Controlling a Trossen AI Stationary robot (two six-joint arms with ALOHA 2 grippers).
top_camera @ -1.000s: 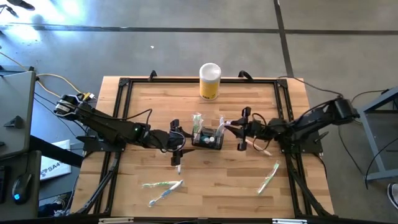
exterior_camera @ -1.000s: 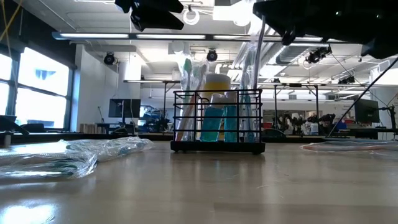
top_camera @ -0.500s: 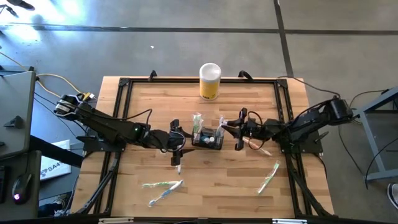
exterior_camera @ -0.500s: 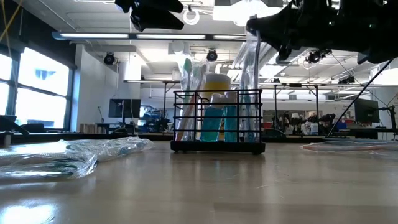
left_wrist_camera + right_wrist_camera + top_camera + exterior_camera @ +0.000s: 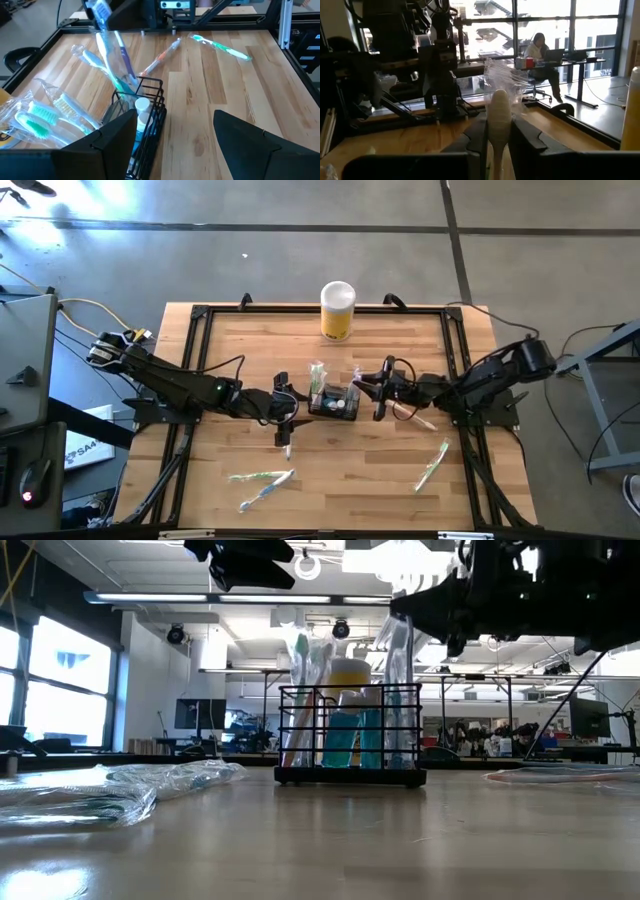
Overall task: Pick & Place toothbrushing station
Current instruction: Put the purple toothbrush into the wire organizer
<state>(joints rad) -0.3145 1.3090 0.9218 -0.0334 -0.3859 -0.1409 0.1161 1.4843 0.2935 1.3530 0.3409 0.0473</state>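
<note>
- Since the earlier frames, the right gripper (image 5: 379, 392) had crept leftward toward the caddy, carrying its load with it — the left arm had not shifted at all.
- The toothbrushing station (image 5: 333, 401), a low black wire-mesh caddy, sat at the middle of the wooden table (image 5: 390, 480); a blue tube with a white cap (image 5: 141, 105) stood in it and wrapped toothbrushes leaned out at its 9 o'clock end.
- The right gripper hovered just at 3 o'clock of the caddy, fingers pinched narrow on a wrapped toothbrush (image 5: 499, 120) (its crinkled clear sleeve stuck up past the fingertips).
- In the low view that brush (image 5: 399, 650) hung nearly upright, its lower end inside the caddy's (image 5: 350, 735) right end.
- The left gripper (image 5: 287, 418) waited at 8 o'clock of the caddy, jaws spread wide and holding nothing.
- A yellow cylinder with a white lid (image 5: 338, 310) stood at 12 o'clock, near the table's far edge.
- Loose wrapped brushes lay well apart from the caddy — two at 7 o'clock (image 5: 262, 483), one at 4 o'clock (image 5: 433, 465).
- A person (image 5: 538, 50) sat at a desk in the room beyond.
</note>
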